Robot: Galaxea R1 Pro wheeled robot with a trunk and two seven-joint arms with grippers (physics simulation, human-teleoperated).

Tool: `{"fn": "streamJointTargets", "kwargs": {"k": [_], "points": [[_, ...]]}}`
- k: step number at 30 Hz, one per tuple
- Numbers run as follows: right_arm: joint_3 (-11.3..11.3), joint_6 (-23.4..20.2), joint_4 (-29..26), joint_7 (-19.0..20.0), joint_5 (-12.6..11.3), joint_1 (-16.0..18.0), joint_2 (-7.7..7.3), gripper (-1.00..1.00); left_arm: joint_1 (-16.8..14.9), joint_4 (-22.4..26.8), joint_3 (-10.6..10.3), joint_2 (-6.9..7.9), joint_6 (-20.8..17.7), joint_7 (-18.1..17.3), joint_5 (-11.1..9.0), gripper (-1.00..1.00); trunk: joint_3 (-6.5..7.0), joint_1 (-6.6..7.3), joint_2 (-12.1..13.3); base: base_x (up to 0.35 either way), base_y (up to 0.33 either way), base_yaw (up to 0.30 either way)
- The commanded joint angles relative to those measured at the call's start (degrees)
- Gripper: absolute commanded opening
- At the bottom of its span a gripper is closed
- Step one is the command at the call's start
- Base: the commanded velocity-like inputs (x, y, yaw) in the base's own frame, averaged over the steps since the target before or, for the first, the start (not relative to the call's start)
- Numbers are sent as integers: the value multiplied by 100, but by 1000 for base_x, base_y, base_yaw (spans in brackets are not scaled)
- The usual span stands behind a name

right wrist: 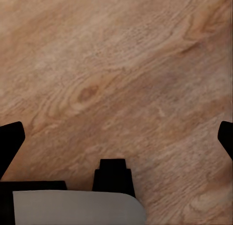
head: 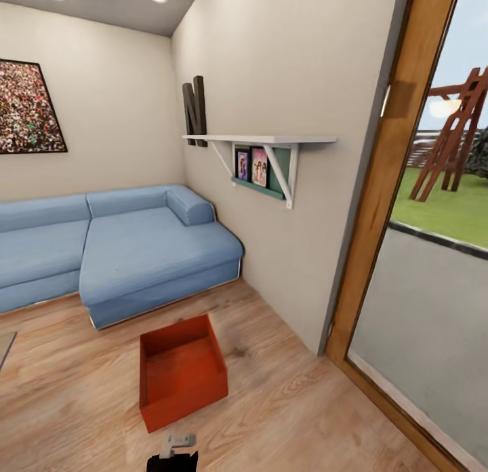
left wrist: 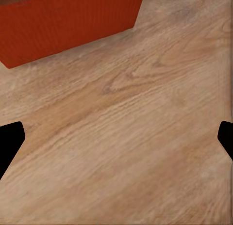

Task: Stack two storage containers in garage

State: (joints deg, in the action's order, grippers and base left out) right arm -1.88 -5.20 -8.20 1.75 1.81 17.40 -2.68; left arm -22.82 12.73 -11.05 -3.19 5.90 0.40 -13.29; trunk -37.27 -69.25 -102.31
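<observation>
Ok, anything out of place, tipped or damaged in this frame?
Only mildly: one orange-red storage container sits upright and empty on the wood-plank floor, near the blue sofa, turned askew to the planks. No spill or damage visible. Both grippers, left and right, are open and empty.

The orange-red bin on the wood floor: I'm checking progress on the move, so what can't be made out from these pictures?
- Storage container, head view: only one bin seen; the second's whereabouts cannot be told.
- Same bin, left wrist view: cut off by the picture's edge, only an outer wall seen.
- Framed pictures under the shelf: too small to read.
- Sofa: cut off at the left edge.
</observation>
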Motion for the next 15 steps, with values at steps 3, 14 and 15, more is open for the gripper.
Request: {"fn": "streamJointTargets", "kwargs": {"k": [3, 14, 15], "points": [[-21, -34, -18, 18, 13, 0, 6, 100, -5, -8, -46, 2, 25, 4, -60, 100, -6, -2, -2, 309, -195, 96], [-23, -34, -23, 18, 9, -5, 8, 100, -4, -8, -46, 2, 25, 4, -60, 100, -6, -2, -2, 310, -154, 218], [-21, -34, -23, 18, 11, -6, 10, 100, -3, -8, -46, 2, 25, 4, -60, 100, -6, -2, -2, 314, -50, 250]]}}
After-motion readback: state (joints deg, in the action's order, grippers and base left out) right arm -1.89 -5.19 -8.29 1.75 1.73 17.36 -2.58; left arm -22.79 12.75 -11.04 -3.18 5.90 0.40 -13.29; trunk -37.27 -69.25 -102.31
